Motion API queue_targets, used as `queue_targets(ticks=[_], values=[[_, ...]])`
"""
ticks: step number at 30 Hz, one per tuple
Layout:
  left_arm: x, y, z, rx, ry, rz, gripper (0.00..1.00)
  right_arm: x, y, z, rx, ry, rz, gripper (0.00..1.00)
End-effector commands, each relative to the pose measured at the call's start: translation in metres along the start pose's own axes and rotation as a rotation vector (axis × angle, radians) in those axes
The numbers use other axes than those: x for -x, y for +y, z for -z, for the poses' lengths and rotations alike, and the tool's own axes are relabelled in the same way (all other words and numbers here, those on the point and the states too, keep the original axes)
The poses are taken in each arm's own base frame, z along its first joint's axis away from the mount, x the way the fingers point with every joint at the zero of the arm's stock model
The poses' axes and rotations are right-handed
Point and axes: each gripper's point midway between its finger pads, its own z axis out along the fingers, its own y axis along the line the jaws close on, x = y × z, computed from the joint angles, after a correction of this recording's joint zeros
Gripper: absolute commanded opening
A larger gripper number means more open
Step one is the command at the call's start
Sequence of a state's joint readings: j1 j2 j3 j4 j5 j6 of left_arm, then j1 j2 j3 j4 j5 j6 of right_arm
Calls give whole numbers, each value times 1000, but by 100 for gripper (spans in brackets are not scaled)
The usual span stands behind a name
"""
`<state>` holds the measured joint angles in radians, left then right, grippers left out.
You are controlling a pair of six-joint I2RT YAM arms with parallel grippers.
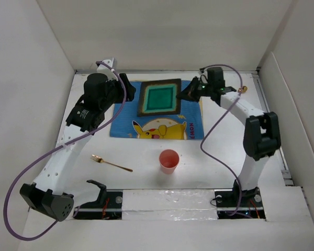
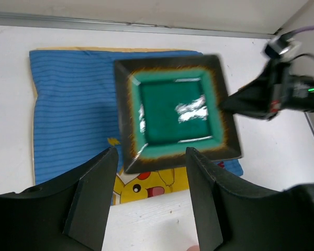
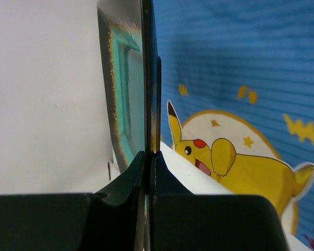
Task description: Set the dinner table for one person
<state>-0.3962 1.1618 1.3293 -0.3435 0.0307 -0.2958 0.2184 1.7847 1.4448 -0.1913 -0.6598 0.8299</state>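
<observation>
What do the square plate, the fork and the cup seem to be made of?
The plate looks like glazed ceramic: glossy green centre with white glare, dark rim. The fork seems gold-coloured metal: thin, slightly shiny. The cup may be plastic or paper, plain matte salmon red; the pictures leave it open.

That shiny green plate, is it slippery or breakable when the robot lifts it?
Probably stiff: the plate has crisp, straight edges where the right gripper pinches its rim. Its glaze shows bright glare, so it may slip in the jaws. It looks ceramic, so it is likely heavy for its size and breakable if dropped.
</observation>
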Motion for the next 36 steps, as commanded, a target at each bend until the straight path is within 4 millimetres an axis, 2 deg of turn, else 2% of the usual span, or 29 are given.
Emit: queue_targets(ticks=[1, 2, 3, 4, 5, 7, 12, 13, 14, 19, 25, 27, 30, 32, 33, 34, 36], values=[[14, 0, 14, 3, -63, 4, 51, 18, 95, 0, 328, -22, 131, 0], [12, 2, 15, 6, -59, 7, 51, 16, 102, -8, 345, -21, 146, 0], [3, 4, 13, 9, -44, 15, 51, 15, 100, -16, 344, -18, 144, 0], [-1, 6, 13, 12, -41, 16, 51, 19, 84, -31, 315, -26, 120, 0], [-5, 7, 12, 13, -34, 16, 51, 16, 87, -39, 321, -19, 121, 0], [-16, 11, 9, 24, -11, 19, 51, 9, 70, -58, 302, 19, 88, 0], [-27, 15, 9, 31, 13, 18, 51, 4, 45, -74, 265, 41, 49, 0], [-28, 16, 9, 32, 14, 18, 51, -1, 33, -81, 249, 63, 34, 0], [-28, 16, 9, 31, 13, 18, 51, -1, 33, -81, 248, 63, 33, 0], [-31, 17, 6, 37, 24, 18, 51, -16, 2, -92, 190, 112, 3, 0], [-33, 17, 5, 37, 27, 16, 51, -27, -9, -94, 175, 161, -1, 0], [-34, 18, 4, 38, 30, 18, 51, -27, -23, -97, 143, 167, -9, 0], [-36, 19, 4, 41, 32, 19, 51, -33, -35, -100, 118, 194, -21, 0], [-36, 19, 4, 40, 31, 18, 51, -37, -53, -102, 64, 216, -50, 0], [-38, 20, 4, 42, 35, 18, 51, -37, -59, -103, 43, 214, -46, 6], [-39, 20, 4, 41, 37, 18, 51, -42, -64, -102, 23, 231, -60, 19], [-40, 20, 5, 40, 36, 19, 51, -42, -76, -100, -19, 233, -63, 29]])
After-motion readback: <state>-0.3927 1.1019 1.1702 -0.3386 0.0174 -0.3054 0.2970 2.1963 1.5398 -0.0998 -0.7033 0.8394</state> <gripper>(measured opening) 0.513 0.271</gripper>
